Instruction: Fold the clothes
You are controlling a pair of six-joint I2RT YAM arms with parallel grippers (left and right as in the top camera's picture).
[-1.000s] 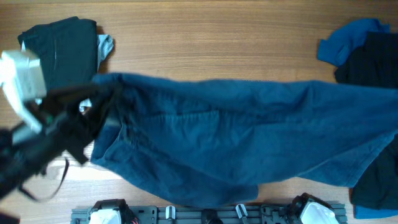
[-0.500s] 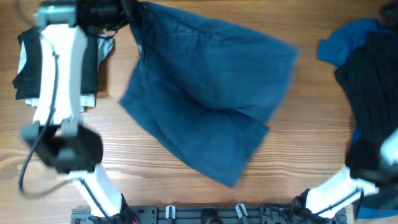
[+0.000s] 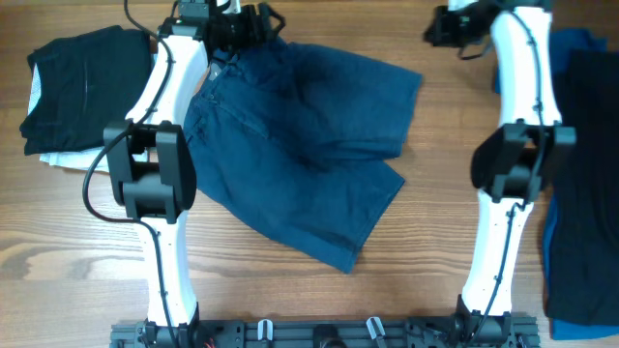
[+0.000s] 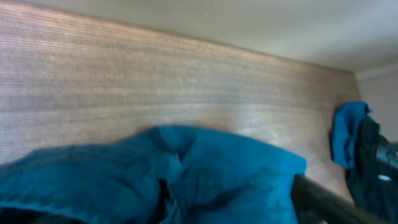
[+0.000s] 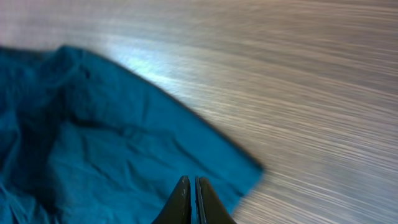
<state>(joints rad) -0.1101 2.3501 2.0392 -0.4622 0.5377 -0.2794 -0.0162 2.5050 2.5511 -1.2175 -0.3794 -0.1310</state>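
Note:
The dark blue denim shorts (image 3: 300, 145) lie spread and rumpled on the middle of the wooden table (image 3: 445, 242), waistband toward the far left. My left gripper (image 3: 253, 21) hovers at that waistband, open. In the left wrist view only one dark finger (image 4: 317, 196) shows, far to the right over the blue fabric (image 4: 205, 174). My right gripper (image 5: 191, 199) is shut with nothing between its fingers, just above a corner of the shorts (image 5: 93, 143). In the overhead view the right gripper (image 3: 437, 27) sits at the far edge, right of the shorts.
A folded black garment (image 3: 87, 87) rests on a pale one (image 3: 44, 155) at the far left. On the right edge, a brighter blue garment (image 3: 561, 48) and a black one (image 3: 590, 145) form a pile. Both white arms reach from the near rail across the table.
The shorts, held up and stretched a second ago, swung toward the far left and now lie on the table. The left gripper has opened and let them go.

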